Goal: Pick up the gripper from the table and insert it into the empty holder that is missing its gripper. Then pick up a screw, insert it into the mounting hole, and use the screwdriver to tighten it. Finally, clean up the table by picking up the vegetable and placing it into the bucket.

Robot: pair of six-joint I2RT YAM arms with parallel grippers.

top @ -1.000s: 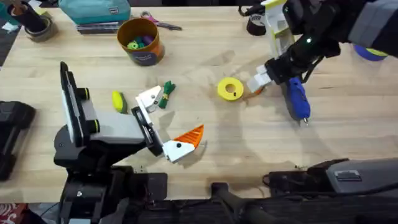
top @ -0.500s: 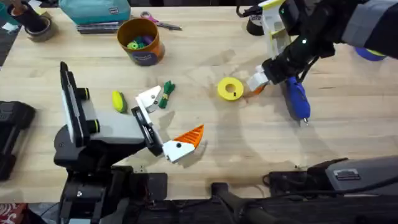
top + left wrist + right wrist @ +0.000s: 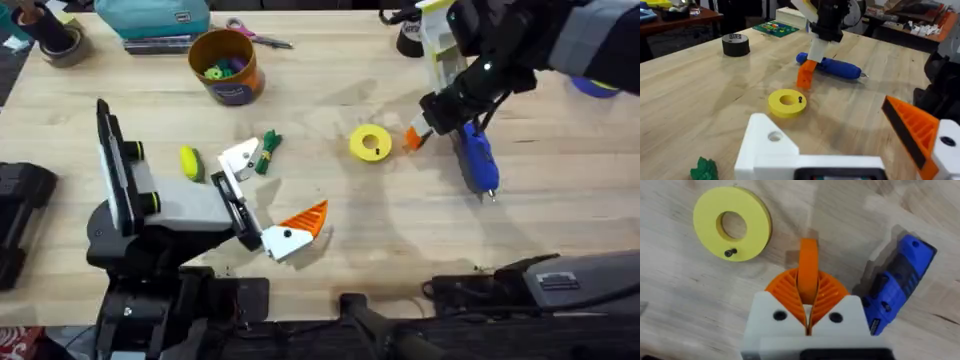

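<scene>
Orange gripper [image 3: 808, 270] pinched in closed right gripper [image 3: 807, 311] | holder [image 3: 771, 146] empty | left gripper [image 3: 262, 195] open, idle | screw, tightening, vegetable [image 3: 267, 152] remain

Left arm [image 3: 150, 215]: grey body on black base, black upright link with yellow-green round caps, white angular finger mounts; one mount [image 3: 942, 150] carries orange ribbed pad with dark screw hole, other mount [image 3: 765, 145] bare white with round hole. Right arm [image 3: 520, 40]: black links, grey housing, small green light, yellow-white section; white fingers [image 3: 771, 317] with orange ribbed pads, two dark screws
</scene>
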